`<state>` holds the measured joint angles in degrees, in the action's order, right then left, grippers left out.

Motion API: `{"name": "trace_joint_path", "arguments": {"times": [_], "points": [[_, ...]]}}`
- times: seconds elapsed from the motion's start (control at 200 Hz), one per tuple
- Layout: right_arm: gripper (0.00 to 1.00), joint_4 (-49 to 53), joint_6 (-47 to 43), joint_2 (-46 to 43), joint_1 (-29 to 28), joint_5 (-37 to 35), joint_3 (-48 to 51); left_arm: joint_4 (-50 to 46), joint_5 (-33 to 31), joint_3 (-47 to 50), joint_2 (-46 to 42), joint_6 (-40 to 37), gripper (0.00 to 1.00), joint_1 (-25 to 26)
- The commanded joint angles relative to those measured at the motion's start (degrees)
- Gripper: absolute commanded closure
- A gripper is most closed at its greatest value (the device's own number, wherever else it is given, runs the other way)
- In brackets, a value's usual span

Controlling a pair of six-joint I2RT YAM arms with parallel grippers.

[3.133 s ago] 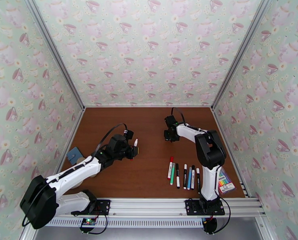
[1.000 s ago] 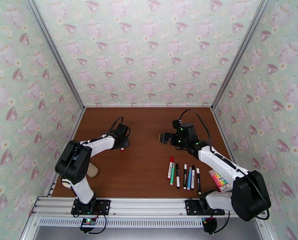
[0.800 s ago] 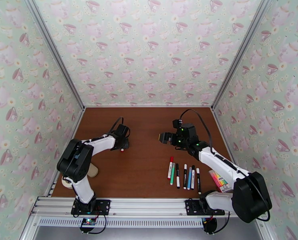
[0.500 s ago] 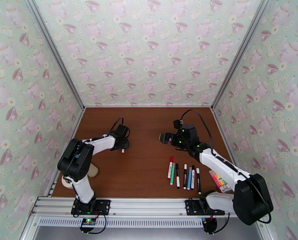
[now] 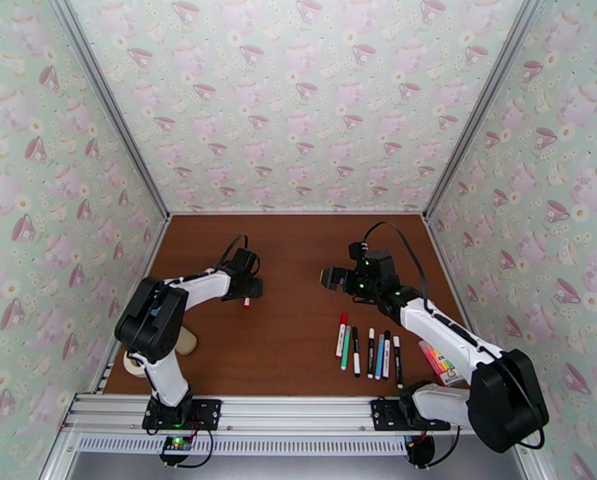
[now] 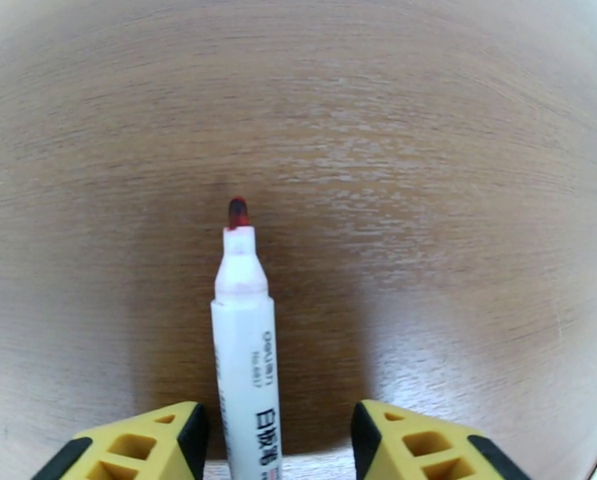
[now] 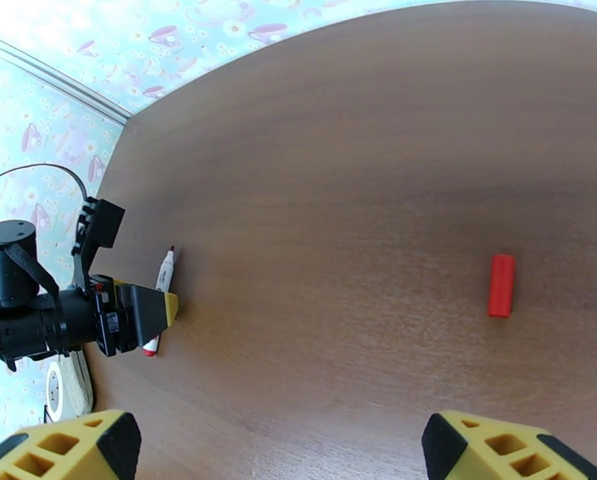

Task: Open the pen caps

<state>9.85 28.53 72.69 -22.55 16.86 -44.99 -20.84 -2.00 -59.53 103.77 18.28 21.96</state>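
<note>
Left pincer stands part-spread, gripping nothing; the uncapped pen lies flat between my fingers, its rear cut off. Right pincer gapes wide, empty. Red cap lies alone on bare table, open wood all round.

The left gripper sits low over a pen (its red end showing) on the brown table; the right gripper hovers mid-table; more pens lie in a row nearer the bases.
</note>
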Motion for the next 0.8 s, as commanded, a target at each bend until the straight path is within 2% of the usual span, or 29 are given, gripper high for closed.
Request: {"name": "trace_joint_path", "arguments": {"times": [0.0, 0.21, 0.26, 0.351, 0.411, 0.561, 0.701, 0.791], "points": [[0.00, 2.0, 0.9, -2.6, -0.4, -2.0, -1.1, -2.5, 2.1, 0.0, -0.8, 1.0, 0.37, -1.5], [0.00, 4.7, 1.5, -4.3, -0.3, -3.3, -1.8, -3.4, 5.0, -2.0, -3.0, 1.8, 0.29, -1.3], [0.01, 6.7, 1.7, -4.3, -0.4, -4.0, -2.2, -3.8, 4.7, -2.4, -3.9, 2.2, 0.23, -1.1], [0.08, 9.8, 2.0, -4.6, -0.4, -5.5, -2.4, -5.8, 3.8, -3.6, -6.1, 3.0, 0.13, -0.5], [0.13, 11.5, 2.0, -4.7, -0.4, -6.8, -2.1, -6.8, 2.9, -3.9, -8.1, 2.8, 0.01, 0.3], [0.28, 16.0, 3.6, -4.8, -0.6, -11.4, -1.3, -6.6, 4.9, -3.9, -12.9, 2.0, 0.00, 1.9], [0.41, 21.0, 4.7, -4.5, -0.7, -14.9, -1.5, -0.4, 13.7, -2.0, -17.6, 0.0, 0.00, 3.4], [0.49, 22.3, 4.9, -4.3, -0.7, -14.6, -1.4, 4.4, 17.7, -0.5, -19.9, -0.2, 0.00, 4.9]]}}
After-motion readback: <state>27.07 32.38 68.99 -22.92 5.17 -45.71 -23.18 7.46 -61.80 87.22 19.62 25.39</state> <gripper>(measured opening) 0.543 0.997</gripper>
